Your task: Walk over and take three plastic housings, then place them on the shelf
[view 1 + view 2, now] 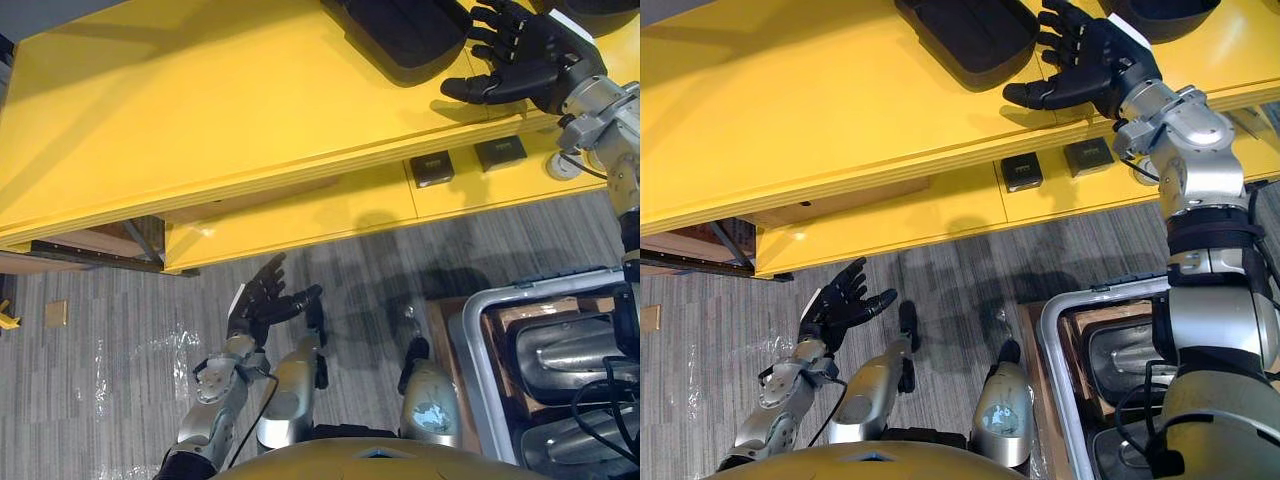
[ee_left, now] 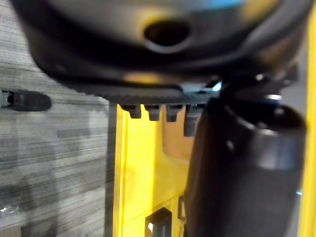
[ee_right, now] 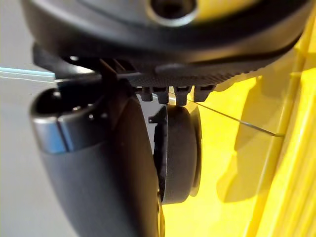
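A black plastic housing (image 1: pixel 400 30) lies on the top board of the yellow shelf (image 1: pixel 180 120). A second black housing (image 1: pixel 1160 15) sits at the far right edge of that board. My right hand (image 1: pixel 520 60) hovers over the shelf top just right of the first housing, fingers spread and straight, holding nothing. In the right wrist view the housing (image 3: pixel 180 153) stands past the thumb. My left hand (image 1: pixel 262 300) hangs low above the floor in front of the shelf, fingers relaxed and empty.
Two small black blocks (image 1: pixel 432 168) (image 1: pixel 500 152) rest on the lower yellow board. A metal-framed crate (image 1: pixel 480 340) with grey moulded parts (image 1: pixel 560 350) stands on the floor at my right. Grey carpet spreads to the left.
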`<state>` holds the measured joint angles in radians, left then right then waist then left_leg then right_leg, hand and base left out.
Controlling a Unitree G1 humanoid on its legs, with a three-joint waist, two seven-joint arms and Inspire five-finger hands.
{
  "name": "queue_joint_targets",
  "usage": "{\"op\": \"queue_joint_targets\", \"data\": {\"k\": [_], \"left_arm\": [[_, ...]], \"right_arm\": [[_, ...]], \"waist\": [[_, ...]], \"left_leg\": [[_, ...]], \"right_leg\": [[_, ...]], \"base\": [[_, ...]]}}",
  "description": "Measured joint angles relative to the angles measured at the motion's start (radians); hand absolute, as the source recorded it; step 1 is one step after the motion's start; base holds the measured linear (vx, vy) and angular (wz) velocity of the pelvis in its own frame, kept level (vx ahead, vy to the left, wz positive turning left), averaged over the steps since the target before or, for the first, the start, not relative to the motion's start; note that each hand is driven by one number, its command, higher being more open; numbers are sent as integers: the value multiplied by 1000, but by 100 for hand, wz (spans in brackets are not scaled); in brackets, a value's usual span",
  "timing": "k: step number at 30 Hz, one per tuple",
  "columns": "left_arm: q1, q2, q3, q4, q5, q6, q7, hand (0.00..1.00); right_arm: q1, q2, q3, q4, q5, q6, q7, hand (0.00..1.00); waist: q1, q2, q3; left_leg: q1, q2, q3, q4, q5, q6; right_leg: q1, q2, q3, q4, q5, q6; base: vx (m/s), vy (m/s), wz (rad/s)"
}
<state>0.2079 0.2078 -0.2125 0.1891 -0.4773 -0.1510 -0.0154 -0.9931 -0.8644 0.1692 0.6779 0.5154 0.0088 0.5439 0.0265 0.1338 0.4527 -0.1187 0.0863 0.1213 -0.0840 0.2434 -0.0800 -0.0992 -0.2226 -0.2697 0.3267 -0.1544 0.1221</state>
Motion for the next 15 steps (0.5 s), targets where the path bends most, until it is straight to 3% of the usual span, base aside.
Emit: {"op": "queue_joint_targets", "data": {"k": [15], "left_arm": [[-4, 8, 0, 5, 16, 0, -5, 100]], "right_arm": [[59, 47, 19, -146, -1, 0, 62, 100]], "waist": [[2, -28, 14]], "left_leg": [[4, 12, 0, 0, -2, -2]], "right_leg": [[13, 15, -2, -17, 4, -1]], "base": [[6, -18, 0]]}}
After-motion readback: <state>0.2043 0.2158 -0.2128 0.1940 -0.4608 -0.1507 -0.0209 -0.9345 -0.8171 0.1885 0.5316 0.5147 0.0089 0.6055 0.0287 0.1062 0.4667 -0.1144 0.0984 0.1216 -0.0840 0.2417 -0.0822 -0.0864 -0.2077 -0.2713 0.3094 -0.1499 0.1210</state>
